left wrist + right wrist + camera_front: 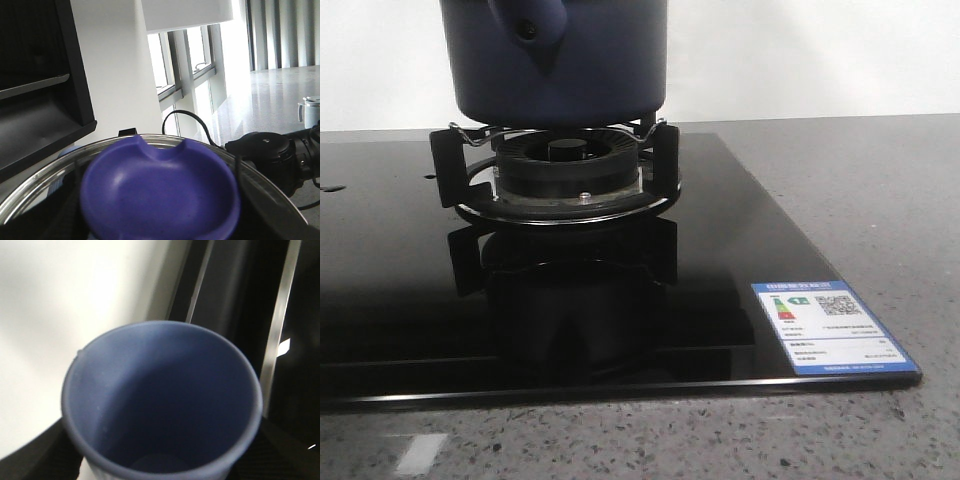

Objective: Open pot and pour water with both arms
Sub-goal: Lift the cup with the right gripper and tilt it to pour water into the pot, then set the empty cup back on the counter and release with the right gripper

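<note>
The dark navy pot (590, 70) stands on the gas burner (565, 170), its stubby handle (530, 28) pointing toward the front camera; its top is cut off by the frame. Neither gripper shows in the front view. In the left wrist view a blue-purple lid knob (160, 195) on a steel-rimmed glass lid (30, 192) fills the space at my left gripper (160, 225), which looks shut on it; the fingers are hidden. My right gripper (160, 465) is shut on a light-blue cup (160, 400), seen from above, with dark fingers (30, 460) on both sides.
The burner sits on a black glass cooktop (740, 260) with a blue-white label (830, 340) at its front right corner, set in a grey speckled counter (880, 200). In the left wrist view, the black arm hardware (270, 150) lies to one side, with a white mug (311, 111) beyond.
</note>
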`<move>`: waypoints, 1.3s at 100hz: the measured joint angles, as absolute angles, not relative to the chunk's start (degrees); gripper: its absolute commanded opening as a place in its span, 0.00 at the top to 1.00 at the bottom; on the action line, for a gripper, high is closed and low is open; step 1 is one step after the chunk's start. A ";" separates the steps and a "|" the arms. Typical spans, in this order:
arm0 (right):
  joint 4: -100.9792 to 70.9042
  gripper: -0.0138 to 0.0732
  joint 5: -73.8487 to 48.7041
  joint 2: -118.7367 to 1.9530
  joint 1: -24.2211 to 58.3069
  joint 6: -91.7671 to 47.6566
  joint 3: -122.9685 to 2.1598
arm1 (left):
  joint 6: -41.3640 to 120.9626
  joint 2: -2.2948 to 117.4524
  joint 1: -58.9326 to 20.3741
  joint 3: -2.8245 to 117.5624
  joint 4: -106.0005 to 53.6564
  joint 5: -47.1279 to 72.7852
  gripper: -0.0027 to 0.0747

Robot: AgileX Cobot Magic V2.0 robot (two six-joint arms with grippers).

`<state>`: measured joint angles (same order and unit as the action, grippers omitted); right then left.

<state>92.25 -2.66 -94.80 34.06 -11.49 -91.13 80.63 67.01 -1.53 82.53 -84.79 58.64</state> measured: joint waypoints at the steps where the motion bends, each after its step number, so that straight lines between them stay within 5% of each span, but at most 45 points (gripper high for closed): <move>1: 90.77 0.50 -2.66 -94.80 34.06 -10.95 -91.13 | 80.63 67.01 -1.53 82.53 -84.79 58.64 0.65; 42: 52.58 0.50 -30.63 -91.81 38.50 2.91 -91.00 | 80.63 67.01 -1.53 82.53 -84.67 58.83 0.65; 64: 30.17 0.50 -34.92 -81.91 28.88 3.38 -86.26 | 80.63 67.01 -2.49 82.53 -79.96 58.97 0.65; 97: 19.41 0.50 -11.26 -62.45 10.89 3.61 -51.75 | 80.63 67.11 -4.44 82.53 -75.26 59.33 0.65; 130: 16.55 0.50 21.35 -61.54 7.86 3.61 -25.72 | 80.63 69.04 -4.44 82.53 -74.36 59.83 0.65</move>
<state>16.55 21.35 -61.54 7.86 3.61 -25.72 80.63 69.04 -4.44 82.53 -74.36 59.83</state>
